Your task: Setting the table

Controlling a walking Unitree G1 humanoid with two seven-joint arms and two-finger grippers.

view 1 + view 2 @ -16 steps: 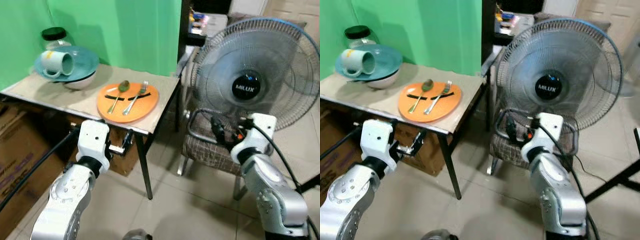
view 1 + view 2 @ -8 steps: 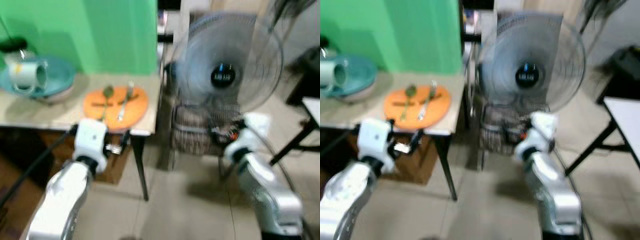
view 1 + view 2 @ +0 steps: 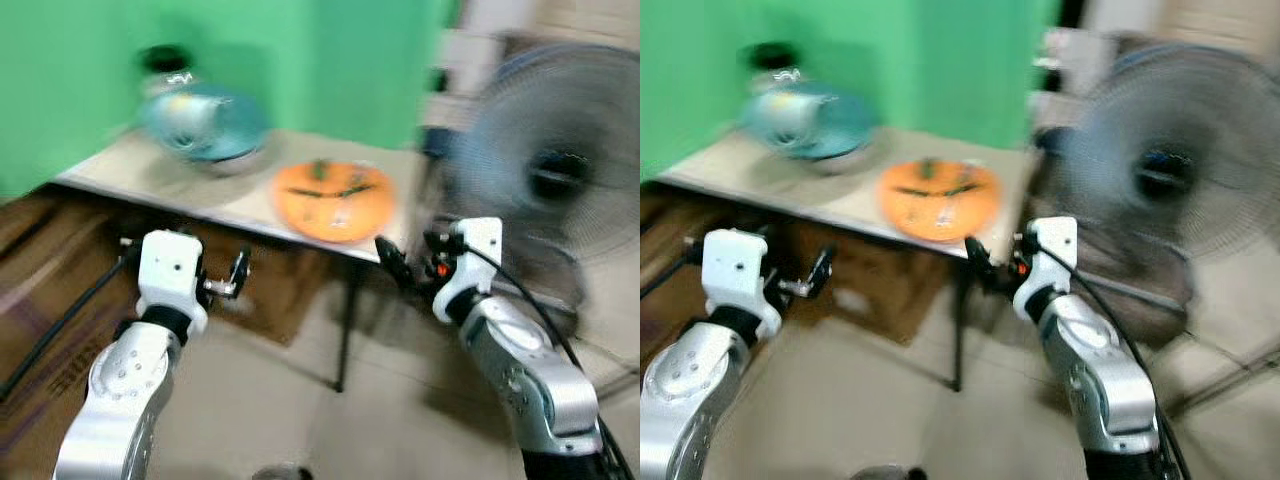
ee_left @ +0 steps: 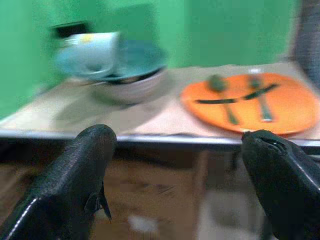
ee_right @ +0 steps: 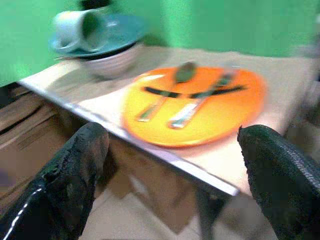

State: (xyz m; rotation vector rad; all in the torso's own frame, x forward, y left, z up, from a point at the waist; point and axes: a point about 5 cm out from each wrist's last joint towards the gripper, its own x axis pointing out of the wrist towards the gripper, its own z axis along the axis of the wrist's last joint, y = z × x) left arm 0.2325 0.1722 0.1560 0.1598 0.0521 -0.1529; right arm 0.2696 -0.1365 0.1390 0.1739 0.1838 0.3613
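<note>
Roughly, by size: green wall (image 3: pixel 330 50) behind, then the table (image 3: pixel 160 180) set against it, so the tableware sits spread from the back left towards the right, within forward reach. Large pedestal fan (image 3: pixel 560 180) stands off the table's right end; its hub badge is too blurred to read. Brown cardboard (image 3: pixel 40 330) is stored underneath at left, with dark lettering on it that cannot be made out. On the tabletop, a teal plate (image 4: pixel 135 57) rests on a pale bowl (image 4: pixel 130 87), with a light mug (image 4: pixel 92 47) lying on its side on the plate, apparently stacked for carrying, not yet laid out. A dark-lidded jar (image 3: pixel 165 62) stands behind the stack. Nearer the right end, the orange plate (image 5: pixel 200 107) holds a spoon (image 5: pixel 167 92) and fork (image 5: pixel 200 102) side by side, with a thin black strip across them; seemingly pre-loaded as one setting. Left pincer (image 4: pixel 175 165) is released, fingers spread, held above tabletop height and aimed at the stack. Right pincer (image 5: pixel 175 165) is likewise spread and holding nothing, facing the orange plate. Heavy blur in the head views; judged an approach stage, nothing grasped yet.
</note>
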